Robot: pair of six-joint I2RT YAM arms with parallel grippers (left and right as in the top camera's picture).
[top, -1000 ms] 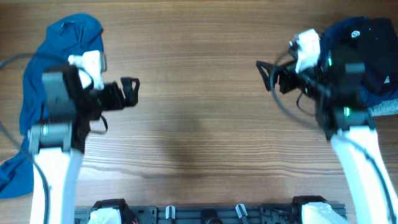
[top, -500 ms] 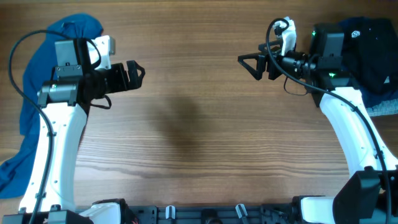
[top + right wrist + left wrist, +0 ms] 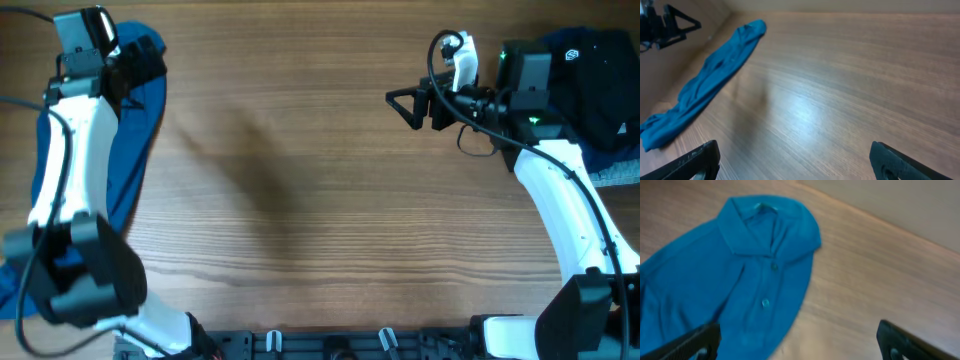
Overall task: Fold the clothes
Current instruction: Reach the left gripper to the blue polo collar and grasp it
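Blue shirt (image 3: 135, 120) lies rumpled on the desk (image 3: 300, 200), just below and ahead of the left fingers (image 3: 138, 62). Those have just swung over from mid-desk and are spread apart, empty. So I'd guess a grab is next, nothing folded yet. Right fingers (image 3: 405, 100) are apart too, well away from the shirt, barely moved.

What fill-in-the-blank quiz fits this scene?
The shirt is coloured ___. The left gripper and the right gripper are both ___, holding nothing. The table is made of ___.
Missing words: blue; open; wood.
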